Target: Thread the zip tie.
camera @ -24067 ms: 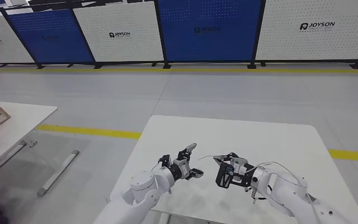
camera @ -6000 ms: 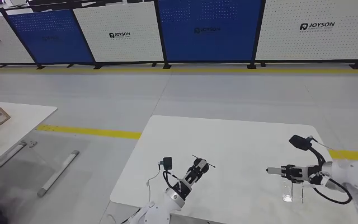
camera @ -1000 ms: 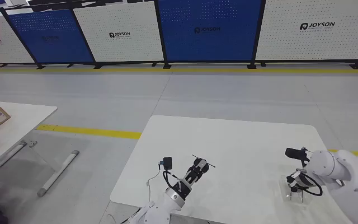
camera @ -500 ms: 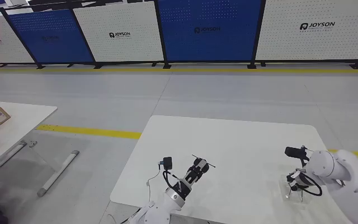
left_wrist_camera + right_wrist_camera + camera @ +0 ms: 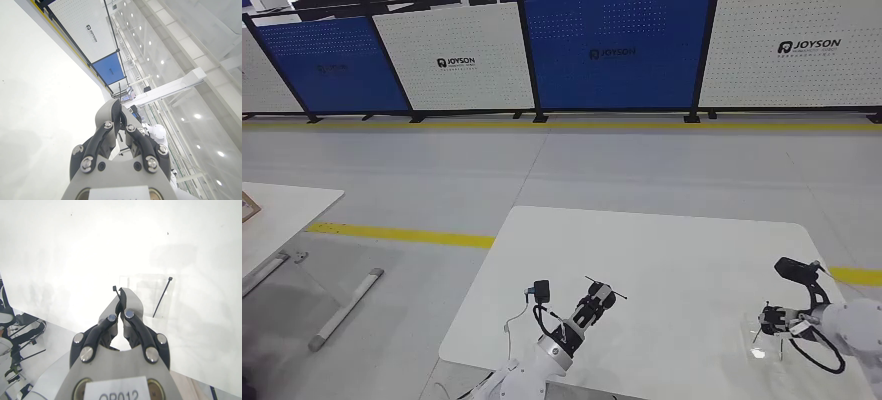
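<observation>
Zip tie [image 5: 116, 291] pinched head-up in the right gripper [image 5: 121, 294], by the clear tray [image 5: 147, 283] at the table's [image 5: 662, 250] near right corner. Left gripper [image 5: 118, 104] clamps another tie [image 5: 119, 91] over the middle of the table, well apart, so nothing's threaded yet. Since half a second ago the right arm has swung toward the right edge; the left hasn't budged.

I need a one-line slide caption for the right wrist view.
Right gripper, jaws shut on a zip tie above the white table; a second zip tie rests in a clear holder.
</observation>
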